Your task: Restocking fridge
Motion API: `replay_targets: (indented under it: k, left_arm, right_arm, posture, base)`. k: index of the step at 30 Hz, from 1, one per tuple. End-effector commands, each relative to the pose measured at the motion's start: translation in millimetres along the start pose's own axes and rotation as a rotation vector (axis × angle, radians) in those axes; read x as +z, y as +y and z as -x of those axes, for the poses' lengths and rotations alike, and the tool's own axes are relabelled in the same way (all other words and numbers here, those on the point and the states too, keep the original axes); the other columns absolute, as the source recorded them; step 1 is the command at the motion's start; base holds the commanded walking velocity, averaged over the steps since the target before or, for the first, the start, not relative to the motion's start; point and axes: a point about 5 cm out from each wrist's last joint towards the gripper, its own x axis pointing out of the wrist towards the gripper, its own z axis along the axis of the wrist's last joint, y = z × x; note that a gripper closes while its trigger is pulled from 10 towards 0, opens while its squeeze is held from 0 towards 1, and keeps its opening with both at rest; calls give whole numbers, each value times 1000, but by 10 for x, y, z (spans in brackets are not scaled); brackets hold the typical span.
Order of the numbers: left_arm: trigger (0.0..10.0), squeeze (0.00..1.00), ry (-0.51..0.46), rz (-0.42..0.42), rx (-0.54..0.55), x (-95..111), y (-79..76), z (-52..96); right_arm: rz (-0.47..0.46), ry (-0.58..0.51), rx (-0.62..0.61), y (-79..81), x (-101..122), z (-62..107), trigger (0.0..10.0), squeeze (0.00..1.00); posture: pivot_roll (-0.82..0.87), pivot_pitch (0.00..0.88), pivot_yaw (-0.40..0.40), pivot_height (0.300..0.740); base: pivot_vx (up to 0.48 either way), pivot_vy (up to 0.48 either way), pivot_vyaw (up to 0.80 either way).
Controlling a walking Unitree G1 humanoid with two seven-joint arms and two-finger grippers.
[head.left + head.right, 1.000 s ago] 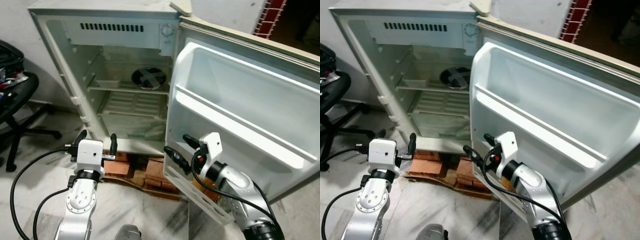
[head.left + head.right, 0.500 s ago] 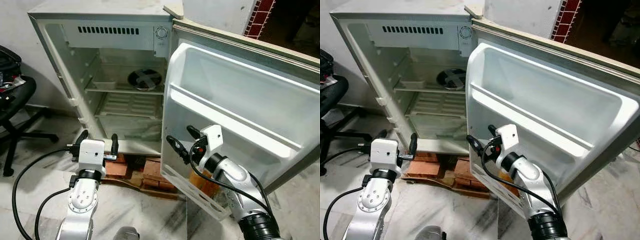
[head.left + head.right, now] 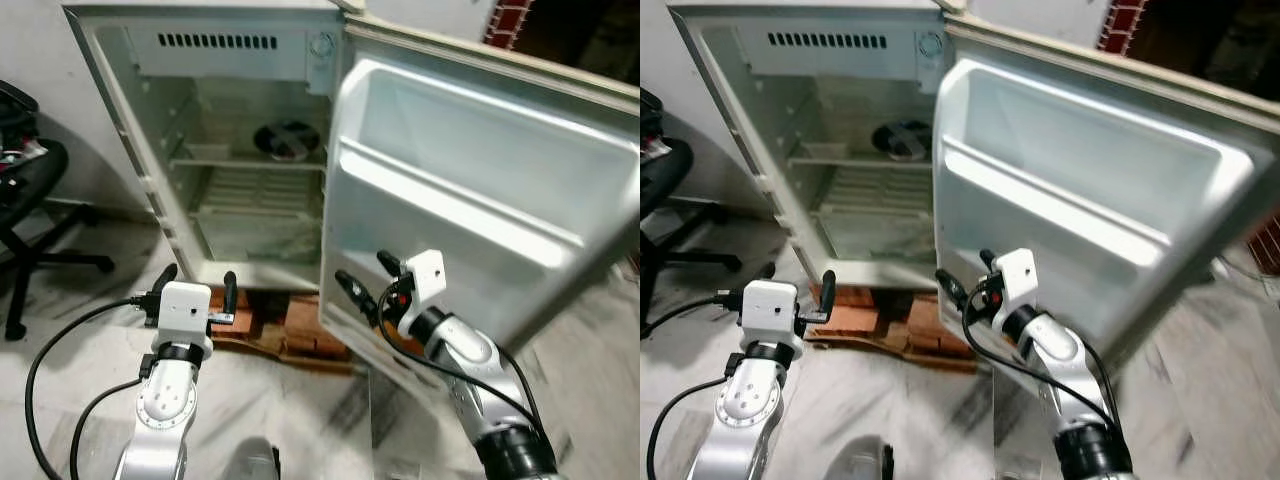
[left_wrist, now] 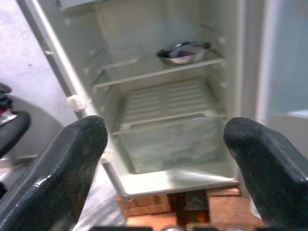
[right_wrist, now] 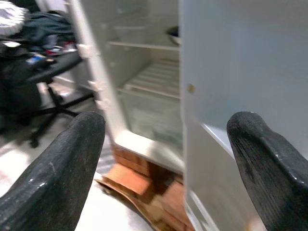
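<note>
Bright, even light – glare whitens the fridge door, and motion blur softens every view.

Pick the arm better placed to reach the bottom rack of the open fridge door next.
Right, probably. The right gripper, open, is already at the white fridge door's lower rack, next to the orange item in it. The left gripper, also open, faces the fridge interior instead.

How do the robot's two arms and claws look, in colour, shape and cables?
Both arms are silver with rounded joints. Each ends in a white boxy wrist block carrying two long black fingers: the left claw and the right claw. Black cables loop from each wrist, and the right arm has a ribbed black collar lower down.
</note>
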Motion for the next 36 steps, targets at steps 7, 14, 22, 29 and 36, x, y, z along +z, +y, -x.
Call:
replay_targets:
  k: [7,14,22,29,36]
  left_arm:
    - [10000,0,-10,-12,-7,27,-12,-17]
    - [10000,0,-10,-11,-7,28,-9,-34]
    - [10000,0,-4,-11,1,7,56,-12]
    - [10000,0,4,20,6,10,8,-42]
    - [10000,0,-3,43,-27,17,-40,-41]
  right_arm:
    - [23,-5,-42,-54,11,-11,10000,0]
    - [16,-10,-78,-86,14,-14,10000,0]
    - [33,-66,-209,-211,85,-20,10000,0]
    - [88,-36,-293,-241,34,-26,10000,0]
    - [144,-72,-287,-289,106,-23,10000,0]
  posture:
    - [34,21,13,740]
    - [34,24,11,740]
    - [47,15,14,740]
    - [39,9,22,740]
    - [28,5,22,740]
  base:
    - [-322,0,0]
    - [-304,0,0]
    - [0,0,0]
    - [0,0,0]
    - [0,-35,188]
